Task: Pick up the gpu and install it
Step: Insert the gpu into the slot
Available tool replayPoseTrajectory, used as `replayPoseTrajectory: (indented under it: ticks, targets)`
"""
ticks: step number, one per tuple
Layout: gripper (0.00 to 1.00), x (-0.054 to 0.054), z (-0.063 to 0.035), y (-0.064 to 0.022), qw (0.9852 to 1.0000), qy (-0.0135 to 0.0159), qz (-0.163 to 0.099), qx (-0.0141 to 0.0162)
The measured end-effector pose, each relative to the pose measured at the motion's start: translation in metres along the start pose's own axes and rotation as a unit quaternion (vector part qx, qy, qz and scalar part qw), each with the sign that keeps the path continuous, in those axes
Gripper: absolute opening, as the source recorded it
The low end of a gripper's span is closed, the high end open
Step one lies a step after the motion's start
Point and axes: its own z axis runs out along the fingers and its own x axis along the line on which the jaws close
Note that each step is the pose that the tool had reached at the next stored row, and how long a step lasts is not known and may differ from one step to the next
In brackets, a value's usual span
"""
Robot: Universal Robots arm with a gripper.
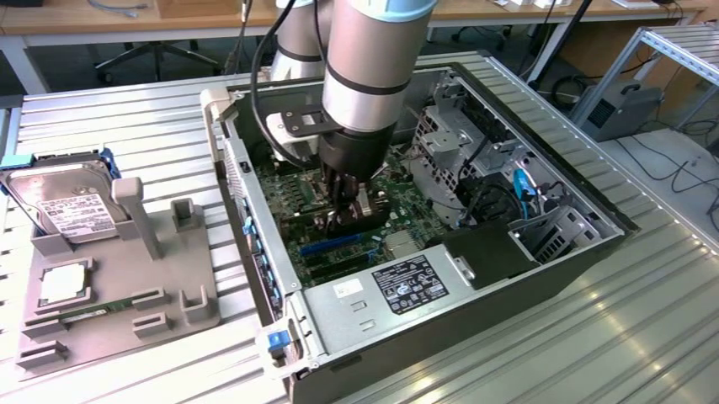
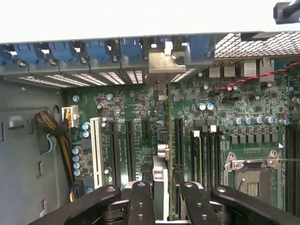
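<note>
The gpu is a thin dark card seen edge-on, held upright between my fingers inside the open computer case. My gripper is shut on it. The card's silvery bracket sits against the rear slot row with the blue latches. The card stands over the green motherboard, in line with a black expansion slot. In the exterior view my gripper reaches down into the middle of the case, with the gpu low over the board.
A hard drive and a green memory stick rest in a grey holder at the exterior view's left. Around the gripper are the power supply, the drive cage, the processor socket and yellow cables.
</note>
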Motion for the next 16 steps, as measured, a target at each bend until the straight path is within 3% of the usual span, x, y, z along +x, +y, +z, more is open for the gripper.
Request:
replayPoseTrajectory:
  ticks: [8, 12, 16]
  targets:
    - [0.27, -0.0013, 0.0028, 0.0016, 1.0, 0.0032, 0.0, 0.0002]
    - [0.27, -0.0029, 0.0036, 0.0019, 1.0, 0.0076, 0.002, 0.0004]
    - [0.27, -0.0076, 0.0042, 0.0021, 0.9999, 0.01, 0.005, 0.0005]
